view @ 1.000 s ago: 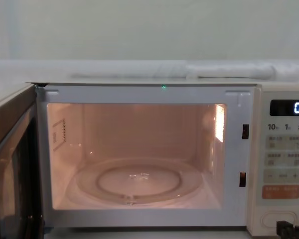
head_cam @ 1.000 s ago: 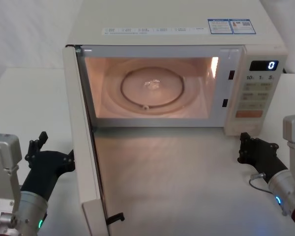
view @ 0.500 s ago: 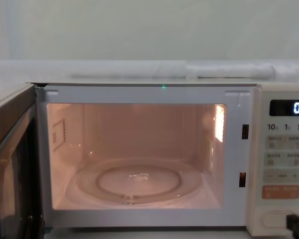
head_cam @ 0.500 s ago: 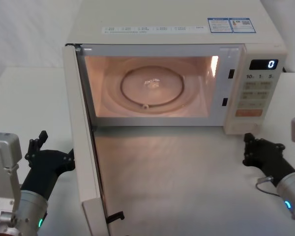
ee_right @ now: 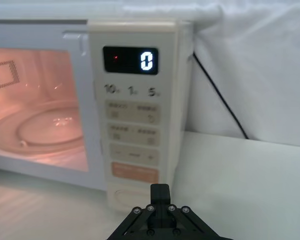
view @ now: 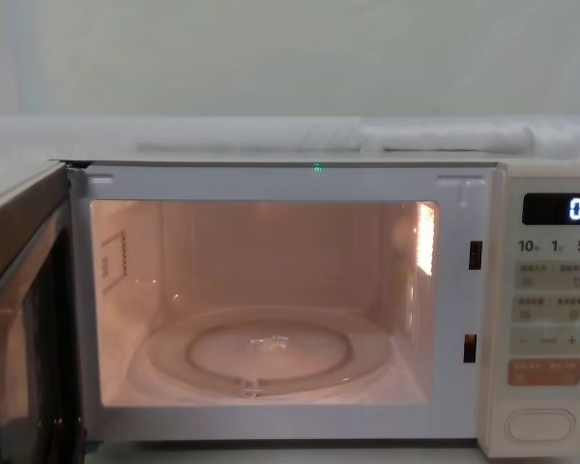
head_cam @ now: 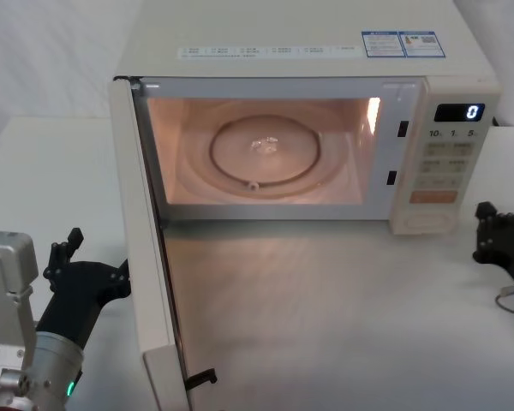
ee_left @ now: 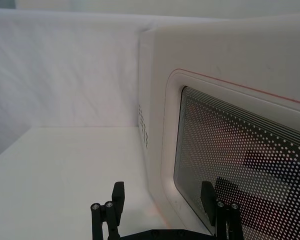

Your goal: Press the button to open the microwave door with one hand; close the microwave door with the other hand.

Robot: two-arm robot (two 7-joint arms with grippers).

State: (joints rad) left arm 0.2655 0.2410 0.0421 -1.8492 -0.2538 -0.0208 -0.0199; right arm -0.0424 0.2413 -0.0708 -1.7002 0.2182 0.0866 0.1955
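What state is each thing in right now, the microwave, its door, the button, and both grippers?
microwave: interior lit, display reads 0.
microwave door: swung wide open.
turntable: empty.
button: untouched, nothing on it.
left gripper: open, beside the door's outer face.
right gripper: off the panel, to its right.

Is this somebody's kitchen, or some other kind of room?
Probably a robot test room, not a kitchen: the microwave sits alone on a white table, white cloth hangs behind, and a black claw waits beside its open door.
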